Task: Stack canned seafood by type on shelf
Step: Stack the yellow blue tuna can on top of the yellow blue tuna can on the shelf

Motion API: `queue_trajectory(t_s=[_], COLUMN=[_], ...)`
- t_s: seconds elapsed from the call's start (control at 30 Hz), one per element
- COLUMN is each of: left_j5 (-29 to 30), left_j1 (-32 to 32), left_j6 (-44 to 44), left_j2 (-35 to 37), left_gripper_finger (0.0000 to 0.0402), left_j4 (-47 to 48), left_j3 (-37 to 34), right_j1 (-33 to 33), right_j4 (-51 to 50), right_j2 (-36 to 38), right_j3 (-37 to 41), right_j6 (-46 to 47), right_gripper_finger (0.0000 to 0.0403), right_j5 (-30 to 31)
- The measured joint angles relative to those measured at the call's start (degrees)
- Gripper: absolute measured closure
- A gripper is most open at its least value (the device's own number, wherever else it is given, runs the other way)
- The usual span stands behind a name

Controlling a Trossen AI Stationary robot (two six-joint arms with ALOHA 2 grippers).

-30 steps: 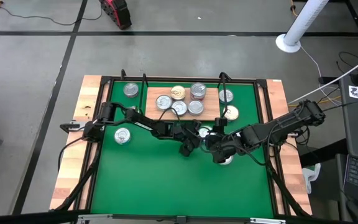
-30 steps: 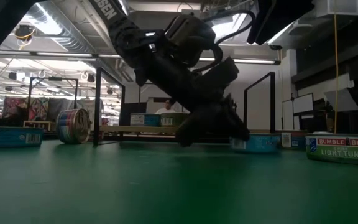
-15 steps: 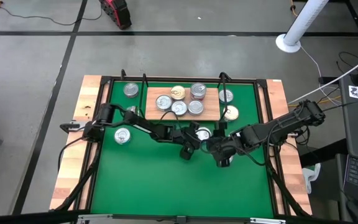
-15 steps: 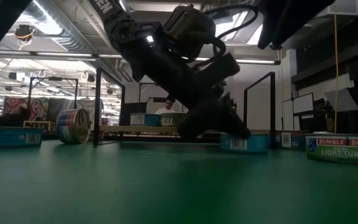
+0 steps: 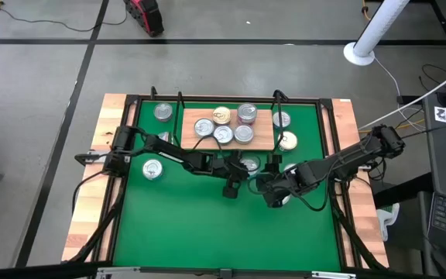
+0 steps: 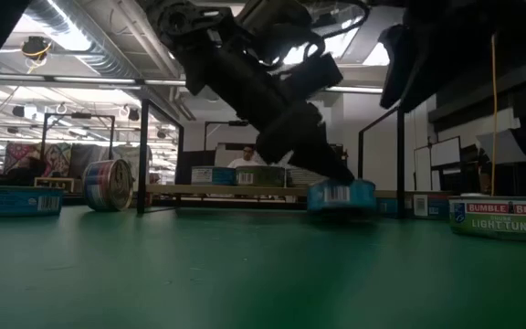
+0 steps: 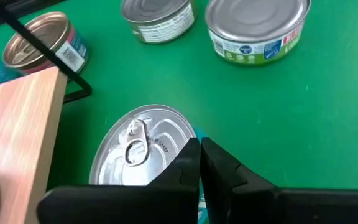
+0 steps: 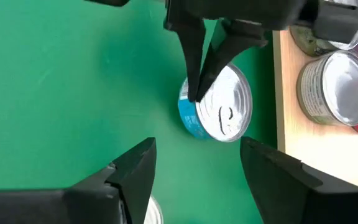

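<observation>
Left wrist view: the left gripper (image 7: 199, 163) pinches the rim of a blue tin (image 7: 143, 149) tilted on the mat (image 7: 278, 118), just beside the shelf (image 7: 17, 118). The right gripper (image 8: 194, 171) hovers near, fingers spread. The tin looks rigid, smooth and probably slippery; a grip across its sides seems safest.

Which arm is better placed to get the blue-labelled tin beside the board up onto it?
Left. The left gripper is already pinching the rim of the blue-labelled tin, tipping it up off the green mat beside the shelf. The right gripper hangs open, short of the tin.
</observation>
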State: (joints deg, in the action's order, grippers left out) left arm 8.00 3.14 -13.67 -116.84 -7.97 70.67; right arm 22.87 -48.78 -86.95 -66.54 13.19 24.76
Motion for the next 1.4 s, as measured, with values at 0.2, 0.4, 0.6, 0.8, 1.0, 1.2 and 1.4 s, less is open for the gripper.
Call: queue_trajectory(t_s=[0.2,0.4,0.6,0.8,1.0,1.2,1.4], left_j5=[0.0,-0.1,-0.3,-0.4,-0.7,-4.1,-4.7], left_j1=[0.0,-0.3,-0.3,-0.4,-0.9,-1.8,-2.2], left_j6=[4.1,7.4,8.0,9.4,11.6,14.9,15.5], left_j2=[1.4,2.1,2.1,2.1,2.1,2.1,2.0], left_gripper_finger=[0.0401,0.0401,0.0401,0.0401,0.0401,0.04,0.04], left_j4=[1.4,2.0,3.3,4.1,4.5,4.5,4.4], left_j3=[0.3,1.4,3.2,4.3,4.4,4.4,4.4], right_j1=[0.0,0.0,0.0,0.0,0.0,0.0,0.0], right_j4=[7.0,12.3,18.6,20.0,20.6,21.5,22.2], right_j2=[-0.1,-0.8,-1.4,-1.5,-1.5,-2.1,-4.9], right_j3=[5.3,9.7,13.4,15.0,15.0,15.0,14.9], right_j6=[0.0,-0.2,-2.4,-4.7,-6.4,-9.3,-11.9], right_gripper_finger=[0.0171,0.0171,0.0171,0.0171,0.0171,0.0171,0.0171], right_j5=[4.1,7.9,9.3,10.9,11.3,12.2,13.4])
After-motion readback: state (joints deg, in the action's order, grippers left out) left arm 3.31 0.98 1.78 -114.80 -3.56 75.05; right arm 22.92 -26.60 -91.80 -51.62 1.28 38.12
